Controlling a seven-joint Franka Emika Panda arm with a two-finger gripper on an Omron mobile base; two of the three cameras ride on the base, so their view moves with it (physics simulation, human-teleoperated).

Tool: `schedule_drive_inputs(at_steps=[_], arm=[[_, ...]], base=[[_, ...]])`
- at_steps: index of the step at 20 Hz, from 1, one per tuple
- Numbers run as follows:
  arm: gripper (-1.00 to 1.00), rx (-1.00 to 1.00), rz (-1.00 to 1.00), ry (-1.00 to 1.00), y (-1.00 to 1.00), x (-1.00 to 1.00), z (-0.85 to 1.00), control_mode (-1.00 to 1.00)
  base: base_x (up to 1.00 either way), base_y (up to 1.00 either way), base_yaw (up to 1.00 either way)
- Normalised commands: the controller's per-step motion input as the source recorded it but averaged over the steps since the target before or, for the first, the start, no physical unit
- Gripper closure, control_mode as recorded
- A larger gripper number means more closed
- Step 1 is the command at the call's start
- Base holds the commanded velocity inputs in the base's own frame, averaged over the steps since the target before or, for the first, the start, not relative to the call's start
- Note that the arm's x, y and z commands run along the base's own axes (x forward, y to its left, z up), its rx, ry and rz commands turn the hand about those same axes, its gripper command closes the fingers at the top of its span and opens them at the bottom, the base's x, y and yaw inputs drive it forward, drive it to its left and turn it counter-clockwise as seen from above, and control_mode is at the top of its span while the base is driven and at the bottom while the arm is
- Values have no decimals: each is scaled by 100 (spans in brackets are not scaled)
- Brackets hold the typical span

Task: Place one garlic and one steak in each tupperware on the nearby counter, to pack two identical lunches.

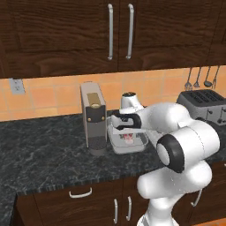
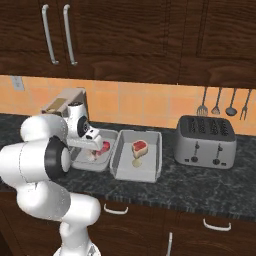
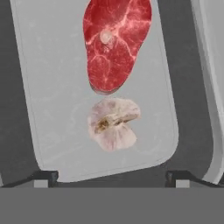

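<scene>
From the hand view I see a garlic [image 3: 113, 124] lying just beside a deep red steak [image 3: 114, 41] in the left tupperware [image 3: 48, 87], below my spread, empty claw [image 3: 111, 177], while the right base view adds the second tupperware [image 2: 150, 172] holding its own steak [image 2: 140, 147].

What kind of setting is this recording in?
A simulated home kitchen: dark stone counter under wooden wall cabinets, a silver toaster and hanging utensils against an orange tiled backsplash.
</scene>
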Motion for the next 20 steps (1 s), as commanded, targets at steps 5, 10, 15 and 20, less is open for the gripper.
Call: schedule_drive_inputs(at_steps=[5,10,15,20], arm=[[-100,0,-7,-23,-8,-76,54,-100],[-100,-11,-1,-55,-11,-100,53,-100],[-100,-20,8,-59,-2,-100,65,-100],[-100,-27,10,-34,0,-100,26,-100]], base=[[0,0,0],[0,0,0],[0,0,0],[0,0,0]])
